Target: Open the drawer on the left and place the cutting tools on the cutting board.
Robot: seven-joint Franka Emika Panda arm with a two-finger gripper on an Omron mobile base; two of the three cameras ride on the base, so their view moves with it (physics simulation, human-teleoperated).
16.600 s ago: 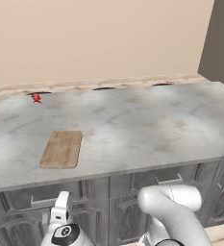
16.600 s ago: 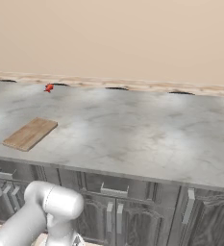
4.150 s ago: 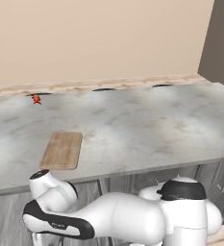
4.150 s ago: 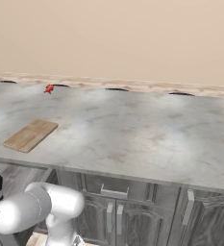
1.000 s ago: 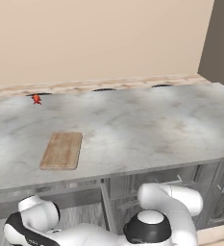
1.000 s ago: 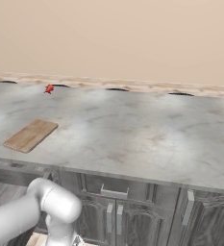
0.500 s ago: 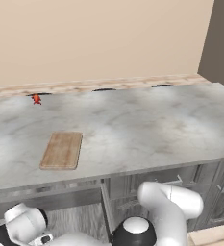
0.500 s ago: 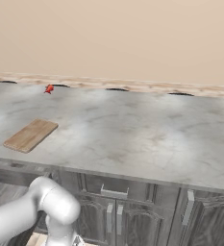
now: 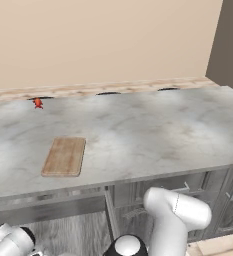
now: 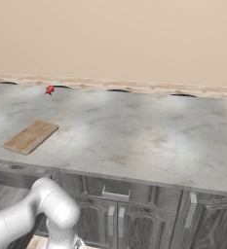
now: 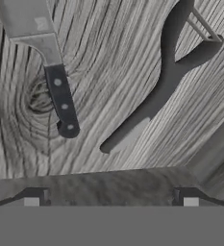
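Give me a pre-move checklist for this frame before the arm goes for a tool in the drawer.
1. Drawer open, inside on show in the hand view: ok.
2. Knife lying flat on the drawer floor, black handle toward the gripper: ok.
3. Second tool, dark and slim, apart from the knife: ok.
4. Fingertips spread wide, nothing between them: ok.
5. Cutting board bare on the counter: ok.
6. Gripper lined up over one tool: not ok, it sits between the two.

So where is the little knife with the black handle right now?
In the hand view, the knife lies on the grey wood-grain floor of the drawer, at the upper left, with the dark Y-shaped tool to its right.
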